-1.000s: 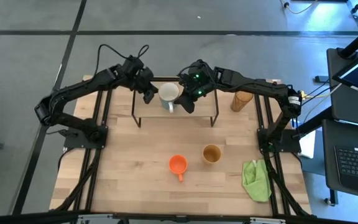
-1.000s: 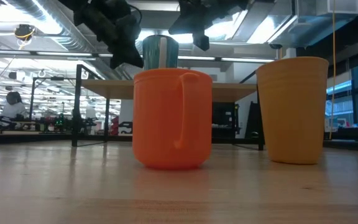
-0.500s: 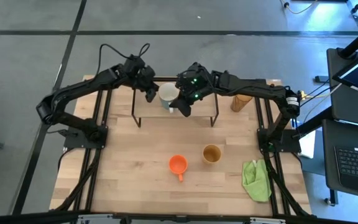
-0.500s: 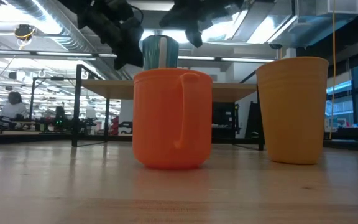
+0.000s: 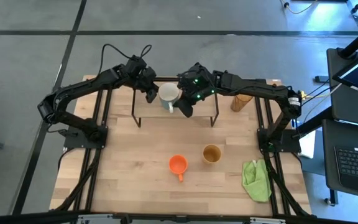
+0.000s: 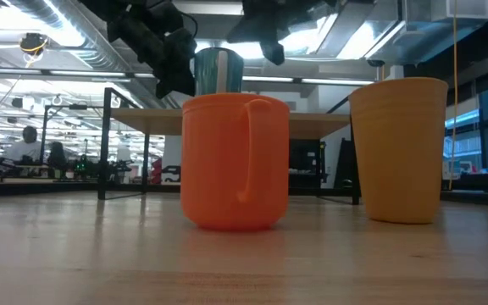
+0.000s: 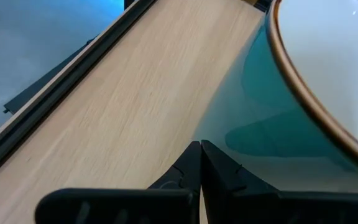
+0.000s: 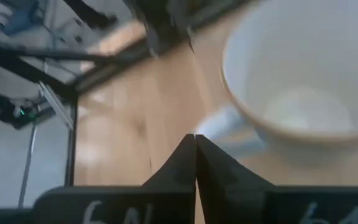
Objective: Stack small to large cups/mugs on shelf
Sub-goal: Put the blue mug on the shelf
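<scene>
Both hands, left hand (image 5: 149, 94) and right hand (image 5: 184, 109), pinched empty, flank the teal mug (image 5: 168, 94) on the shelf (image 5: 197, 99); next likely fetching the orange mug (image 5: 178, 165) at 6 o'clock.

Glossy teal mug (image 5: 168, 94) on a smooth light-wood shelf (image 5: 207, 102), black wire legs.

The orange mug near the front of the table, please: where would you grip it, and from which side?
Probably by the rim, from straight above. The orange mug stands upright, mouth open, its handle toward the table's front edge; pinching the wall opposite the handle avoids it, and the tan cup stands apart.
</scene>
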